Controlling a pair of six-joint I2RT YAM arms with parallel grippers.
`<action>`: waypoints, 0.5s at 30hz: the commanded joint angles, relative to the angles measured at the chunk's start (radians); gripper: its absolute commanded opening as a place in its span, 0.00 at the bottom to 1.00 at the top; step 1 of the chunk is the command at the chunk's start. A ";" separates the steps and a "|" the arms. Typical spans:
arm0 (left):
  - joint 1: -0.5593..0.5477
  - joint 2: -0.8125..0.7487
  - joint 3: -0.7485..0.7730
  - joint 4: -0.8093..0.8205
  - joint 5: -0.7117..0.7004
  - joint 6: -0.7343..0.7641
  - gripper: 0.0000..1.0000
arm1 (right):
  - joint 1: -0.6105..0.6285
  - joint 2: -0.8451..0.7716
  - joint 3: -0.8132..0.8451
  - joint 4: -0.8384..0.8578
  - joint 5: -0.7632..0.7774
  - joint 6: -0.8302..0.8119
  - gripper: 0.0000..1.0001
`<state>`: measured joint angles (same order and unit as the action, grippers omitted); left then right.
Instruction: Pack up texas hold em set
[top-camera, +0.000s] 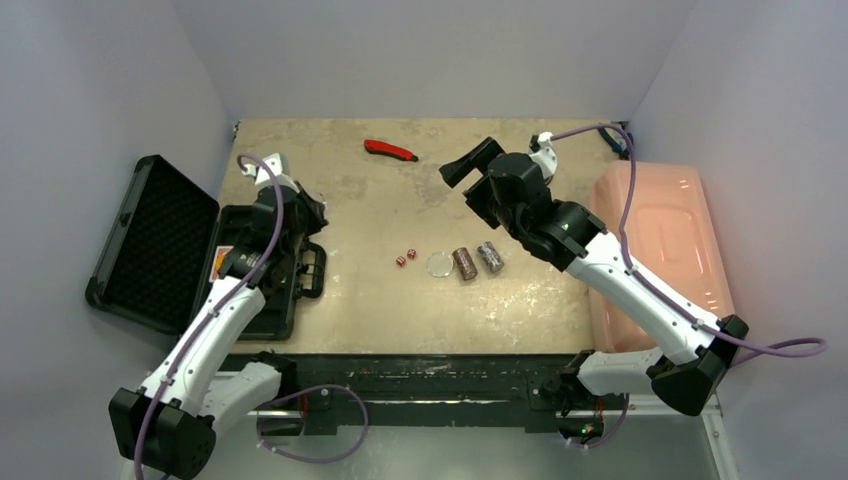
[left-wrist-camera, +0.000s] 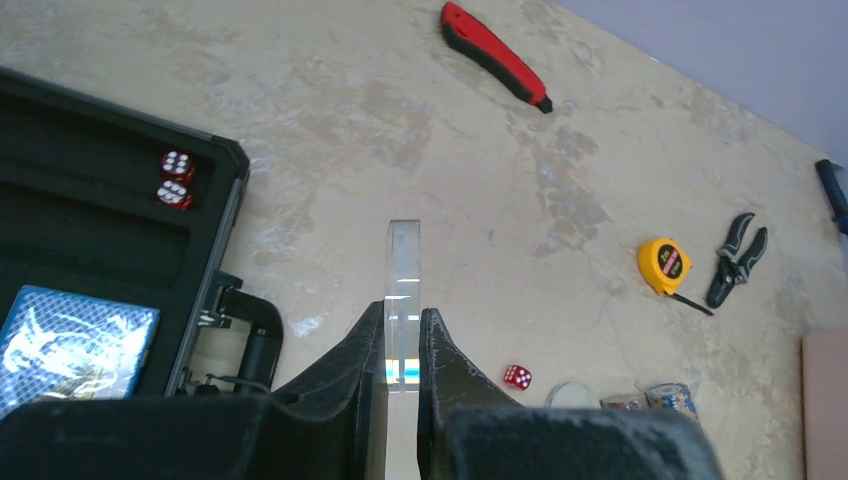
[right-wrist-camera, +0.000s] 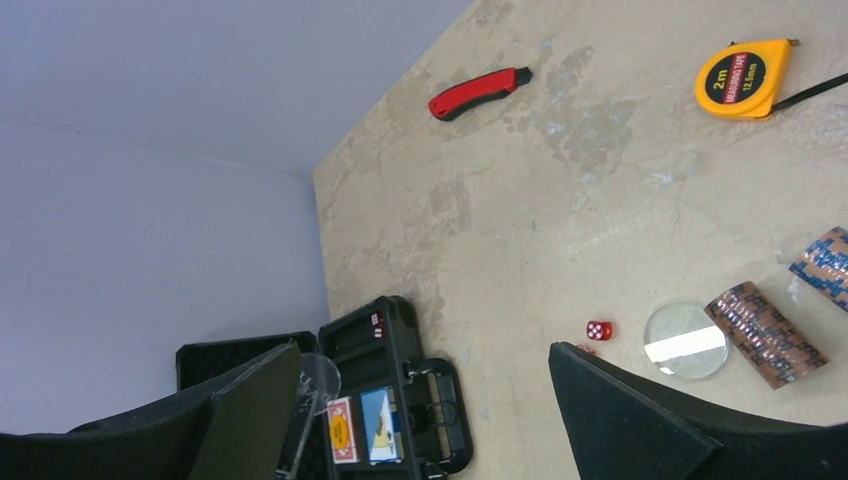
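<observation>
The black case (top-camera: 150, 240) lies open at the table's left edge, its tray (left-wrist-camera: 120, 260) holding two red dice (left-wrist-camera: 175, 180) and a blue card deck (left-wrist-camera: 75, 340). My left gripper (top-camera: 305, 212) is above the tray's right edge, shut on a clear round disc (left-wrist-camera: 403, 270) held edge-on. Two striped chip rolls (top-camera: 464, 263) (top-camera: 489, 256), another clear disc (top-camera: 438, 263) and two red dice (top-camera: 405, 257) lie mid-table. My right gripper (top-camera: 470, 170) hangs open and empty above the table behind them. The right wrist view shows the card decks (right-wrist-camera: 362, 428) in the case.
A red-handled tool (top-camera: 390, 150) lies at the back of the table. A yellow tape measure (left-wrist-camera: 664, 263) and black pliers (left-wrist-camera: 735, 258) lie toward the right. A pink bin (top-camera: 660, 240) stands along the right edge. The case handle (top-camera: 313, 270) juts toward the table's middle.
</observation>
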<state>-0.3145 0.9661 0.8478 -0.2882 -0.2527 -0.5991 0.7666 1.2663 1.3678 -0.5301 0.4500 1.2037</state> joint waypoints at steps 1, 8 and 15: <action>0.065 -0.005 0.077 -0.082 -0.023 -0.049 0.00 | -0.008 -0.040 -0.017 -0.012 0.042 -0.015 0.99; 0.219 0.055 0.119 -0.123 0.059 -0.129 0.00 | -0.011 -0.040 -0.033 -0.023 0.039 -0.012 0.99; 0.403 0.179 0.185 -0.128 0.212 -0.235 0.00 | -0.015 -0.048 -0.052 -0.024 0.041 -0.012 0.99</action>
<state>0.0013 1.0981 0.9646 -0.4332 -0.1516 -0.7464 0.7578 1.2541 1.3212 -0.5499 0.4545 1.1995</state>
